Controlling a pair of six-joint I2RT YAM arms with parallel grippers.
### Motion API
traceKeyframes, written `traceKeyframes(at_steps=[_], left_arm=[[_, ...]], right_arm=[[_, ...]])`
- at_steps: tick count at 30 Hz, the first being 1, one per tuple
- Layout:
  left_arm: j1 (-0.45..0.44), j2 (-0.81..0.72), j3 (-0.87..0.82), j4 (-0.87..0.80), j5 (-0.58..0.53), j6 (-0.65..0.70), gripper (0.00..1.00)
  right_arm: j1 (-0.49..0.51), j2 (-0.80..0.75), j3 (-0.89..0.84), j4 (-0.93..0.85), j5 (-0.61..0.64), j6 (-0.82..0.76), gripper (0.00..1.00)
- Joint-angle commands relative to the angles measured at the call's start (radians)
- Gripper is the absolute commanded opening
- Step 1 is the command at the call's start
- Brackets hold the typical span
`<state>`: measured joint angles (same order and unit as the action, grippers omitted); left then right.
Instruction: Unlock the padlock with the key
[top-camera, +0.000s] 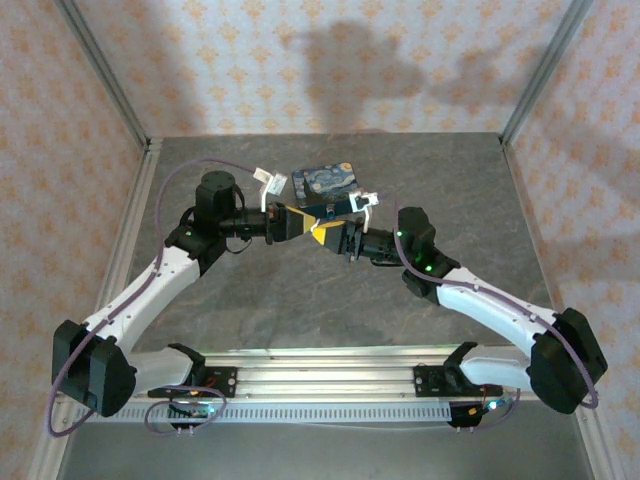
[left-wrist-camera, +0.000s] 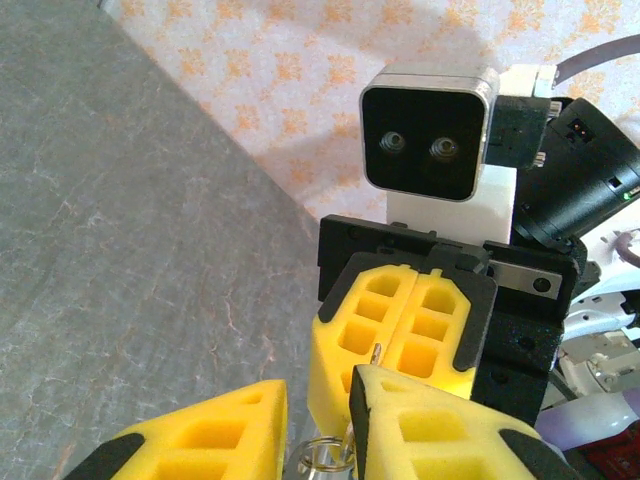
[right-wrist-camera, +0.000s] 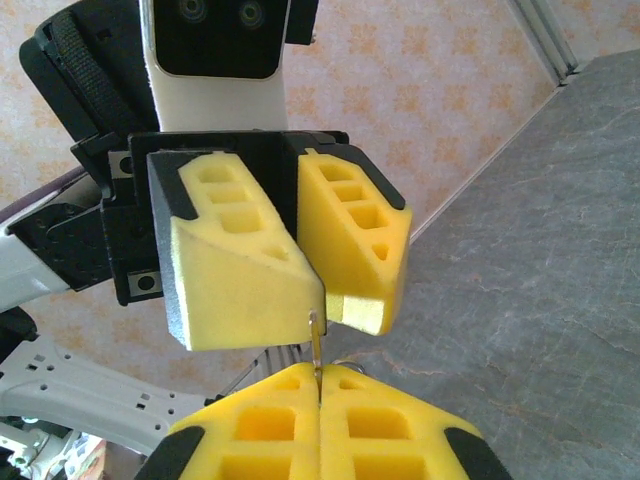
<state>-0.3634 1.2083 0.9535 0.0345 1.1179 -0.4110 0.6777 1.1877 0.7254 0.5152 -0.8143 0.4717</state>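
Above the grey marbled table's (top-camera: 300, 310) far middle, the right gripper (right-wrist-camera: 318, 378) clenches the tiny pale metal key (right-wrist-camera: 315, 338) tip-first toward the left gripper (left-wrist-camera: 318, 400), whose fingers flank what is probably the small padlock (left-wrist-camera: 325, 457), just its thin wire loop showing, though whether they clamp it cannot be told.

A robot lab cell: patterned backdrop walls (top-camera: 300, 60), aluminium frame posts (top-camera: 105, 70), a mounting rail (top-camera: 330, 385).

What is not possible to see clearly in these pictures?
- Padlock: left wrist view, a metal ring between the fingers of the left gripper is cut by the bottom edge; shackle or not, unclear.
- Key: right wrist view, the shut right gripper hides all but a thin tip.
- Top view: both too small.
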Motion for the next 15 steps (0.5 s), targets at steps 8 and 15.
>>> traceKeyframes(at_steps=[8, 15], left_arm=[[0.001, -0.021, -0.006, -0.053, 0.058, 0.063, 0.26], [0.001, -0.015, -0.012, -0.074, 0.066, 0.084, 0.24]], right_arm=[[-0.01, 0.016, 0.007, 0.074, -0.002, 0.015, 0.0], [-0.013, 0.008, 0.014, 0.07, -0.013, 0.015, 0.0]])
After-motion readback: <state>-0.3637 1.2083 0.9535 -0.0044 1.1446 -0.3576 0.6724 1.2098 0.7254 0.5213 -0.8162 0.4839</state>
